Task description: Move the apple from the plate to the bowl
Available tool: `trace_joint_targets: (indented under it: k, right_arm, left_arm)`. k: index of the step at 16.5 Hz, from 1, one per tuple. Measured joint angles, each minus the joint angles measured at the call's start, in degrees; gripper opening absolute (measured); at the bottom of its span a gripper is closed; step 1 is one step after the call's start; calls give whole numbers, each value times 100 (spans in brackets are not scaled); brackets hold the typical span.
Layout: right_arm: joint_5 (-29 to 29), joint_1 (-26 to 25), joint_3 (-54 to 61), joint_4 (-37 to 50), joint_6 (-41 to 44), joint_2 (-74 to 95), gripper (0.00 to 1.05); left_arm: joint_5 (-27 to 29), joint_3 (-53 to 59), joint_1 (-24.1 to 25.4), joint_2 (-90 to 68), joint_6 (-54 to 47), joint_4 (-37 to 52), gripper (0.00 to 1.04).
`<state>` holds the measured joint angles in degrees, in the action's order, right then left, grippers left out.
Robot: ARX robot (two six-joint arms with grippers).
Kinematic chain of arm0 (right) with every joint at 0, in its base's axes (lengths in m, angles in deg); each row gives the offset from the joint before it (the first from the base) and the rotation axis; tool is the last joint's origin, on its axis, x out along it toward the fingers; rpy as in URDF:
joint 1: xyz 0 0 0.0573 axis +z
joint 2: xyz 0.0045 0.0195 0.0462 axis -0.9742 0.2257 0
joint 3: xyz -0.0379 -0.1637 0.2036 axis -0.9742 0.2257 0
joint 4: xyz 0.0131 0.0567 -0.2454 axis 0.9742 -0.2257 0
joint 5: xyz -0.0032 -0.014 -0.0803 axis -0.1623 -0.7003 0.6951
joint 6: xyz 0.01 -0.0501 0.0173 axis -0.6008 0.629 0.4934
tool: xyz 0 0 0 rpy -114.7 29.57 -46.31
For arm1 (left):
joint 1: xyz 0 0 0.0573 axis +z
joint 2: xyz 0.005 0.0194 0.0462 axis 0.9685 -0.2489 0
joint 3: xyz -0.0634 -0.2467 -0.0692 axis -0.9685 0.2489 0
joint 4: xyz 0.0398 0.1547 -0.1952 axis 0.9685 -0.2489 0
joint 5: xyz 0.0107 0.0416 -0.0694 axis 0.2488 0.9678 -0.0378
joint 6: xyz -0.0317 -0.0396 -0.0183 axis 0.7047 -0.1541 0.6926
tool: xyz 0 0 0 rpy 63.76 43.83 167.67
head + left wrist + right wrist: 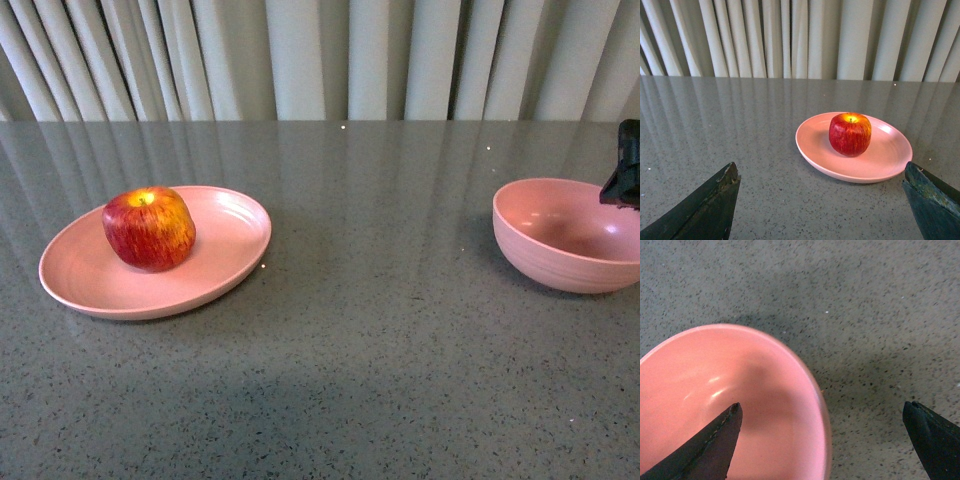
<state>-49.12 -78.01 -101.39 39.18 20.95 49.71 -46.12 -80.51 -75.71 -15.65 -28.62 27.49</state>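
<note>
My left claw (pixel 821 167) is released, jaws spread wide with nothing between them. The apple (pixel 850 134) sits ahead of it, past the jaw tips and clear of both, no contact. It is upright, stem dip up, on the plate (pixel 890 155), near the plate's middle, on the grey table (pixel 715 130). The plate's near rim lies just beyond the gap of the jaws. My right claw (pixel 821 406) is also released and holds nothing. One jaw hangs over the inside of the bowl (pixel 715 390), the other over bare table beside it. The bowl's rim runs under the gap between the jaws. I cannot tell whether that jaw touches the bowl. In the front view only a bit of the right claw shows, at the bowl's far edge. The bowl holds nothing and stands well apart from the plate. A curtain (pixel 350 60) hangs behind the table.
</note>
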Motion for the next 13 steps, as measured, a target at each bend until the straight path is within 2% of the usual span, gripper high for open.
trace_joint_targets:
  k: [8, 13]
  right_arm:
    - [44, 157, -197, -173, -374, 398, 97]
    - [55, 221, -227, -195, -417, 483, 46]
  left_arm:
    - [0, 0, 0, 0, 0, 0, 98]
    - [0, 0, 0, 0, 0, 0, 98]
